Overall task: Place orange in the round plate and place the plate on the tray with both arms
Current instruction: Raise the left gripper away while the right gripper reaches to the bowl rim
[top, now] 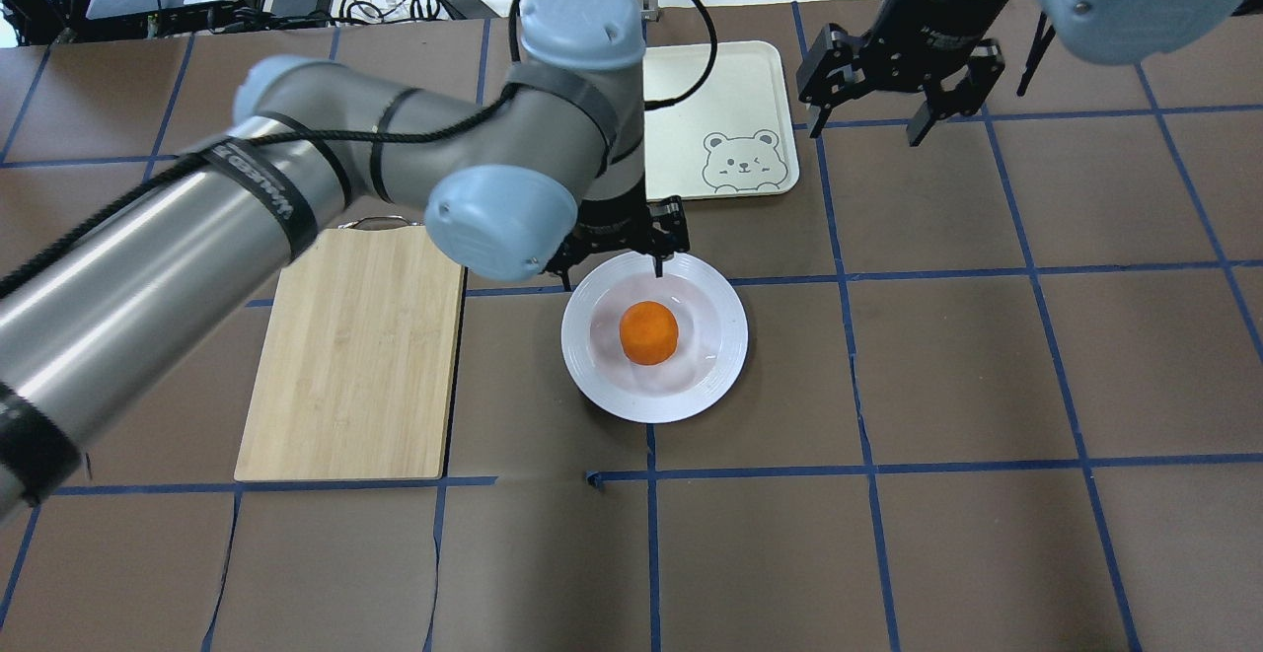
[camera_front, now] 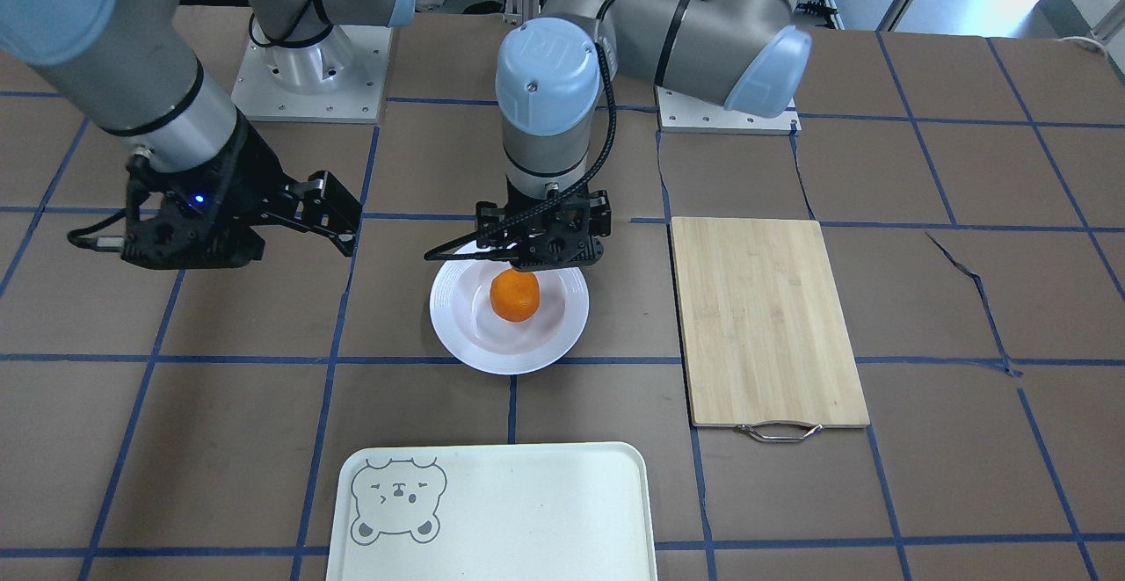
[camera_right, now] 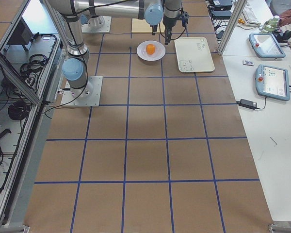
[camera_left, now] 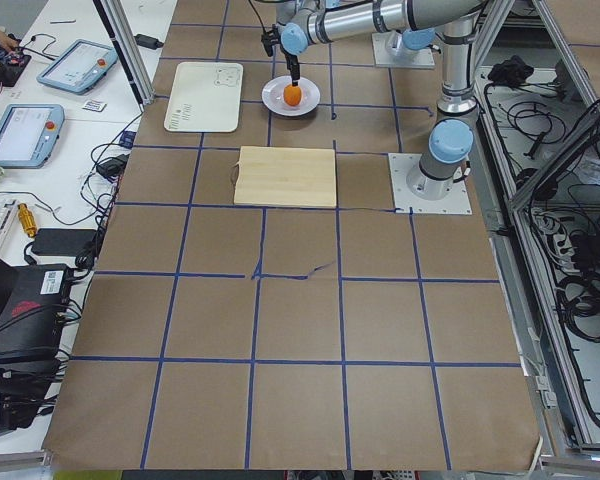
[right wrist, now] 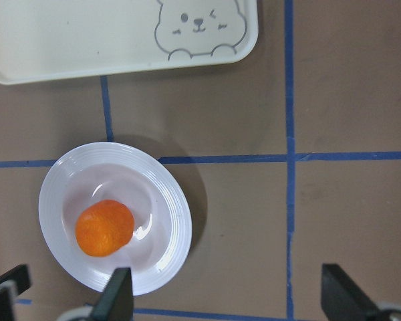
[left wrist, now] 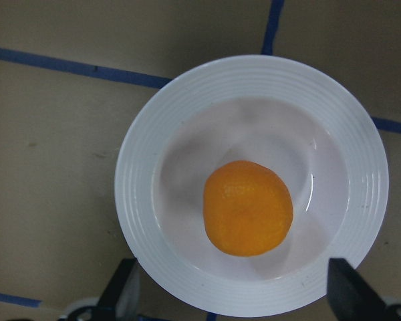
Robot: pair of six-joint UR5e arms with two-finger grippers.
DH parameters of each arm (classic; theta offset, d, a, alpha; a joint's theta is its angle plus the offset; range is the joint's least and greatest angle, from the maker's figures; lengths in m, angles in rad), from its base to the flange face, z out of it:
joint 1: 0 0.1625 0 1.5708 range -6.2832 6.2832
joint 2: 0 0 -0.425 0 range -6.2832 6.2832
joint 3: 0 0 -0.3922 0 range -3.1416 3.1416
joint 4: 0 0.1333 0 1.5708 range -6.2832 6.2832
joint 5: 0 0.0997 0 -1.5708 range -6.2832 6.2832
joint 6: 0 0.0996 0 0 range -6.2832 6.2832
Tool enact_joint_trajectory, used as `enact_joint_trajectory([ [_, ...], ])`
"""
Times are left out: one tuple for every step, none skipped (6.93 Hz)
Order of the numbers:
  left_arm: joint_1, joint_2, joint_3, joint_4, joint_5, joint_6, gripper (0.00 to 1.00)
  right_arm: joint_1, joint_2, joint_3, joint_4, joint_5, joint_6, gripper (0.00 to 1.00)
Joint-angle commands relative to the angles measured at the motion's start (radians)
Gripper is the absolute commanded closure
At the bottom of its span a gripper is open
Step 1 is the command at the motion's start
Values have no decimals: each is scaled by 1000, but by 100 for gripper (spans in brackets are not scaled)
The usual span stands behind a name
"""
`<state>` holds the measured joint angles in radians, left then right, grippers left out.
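White plate (left wrist: pixel 137 167) holds orange (left wrist: pixel 248 208) beneath spread left fingers (left wrist: pixel 122 289).

Left gripper (top: pixel 613 275) low, pointing straight down, jaws wide; right gripper (top: pixel 868 124) high, aside, jaws wide

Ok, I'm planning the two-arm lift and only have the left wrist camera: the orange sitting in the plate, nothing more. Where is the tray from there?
Observer: The tray lies flat past the plate, on the side away from the robot, with a gap of bare table between them.
Operator: And the other gripper?
Observer: The right gripper is open and holds nothing. It hovers over bare table on the robot's right of the plate.
Operator: Anything on the plate's other side?
Observer: A cutting board lies flat on the robot's left of the plate, not touching it.
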<state>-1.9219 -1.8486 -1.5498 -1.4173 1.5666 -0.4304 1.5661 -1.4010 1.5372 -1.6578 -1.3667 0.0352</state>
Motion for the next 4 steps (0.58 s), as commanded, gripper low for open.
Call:
enact_joint_trajectory([
  [125, 92, 121, -155, 10, 244, 0, 0, 17, 239, -258, 96, 14, 0],
  [173, 144, 125, -155, 13, 363, 0, 6, 16, 373, -437, 113, 26, 0],
  [201, 193, 108, -160, 19, 378, 0, 8, 20, 455, -547, 182, 28, 0],
  [225, 212, 79, -157, 1, 375, 0, 6, 57, 510, -641, 228, 29, 0],
])
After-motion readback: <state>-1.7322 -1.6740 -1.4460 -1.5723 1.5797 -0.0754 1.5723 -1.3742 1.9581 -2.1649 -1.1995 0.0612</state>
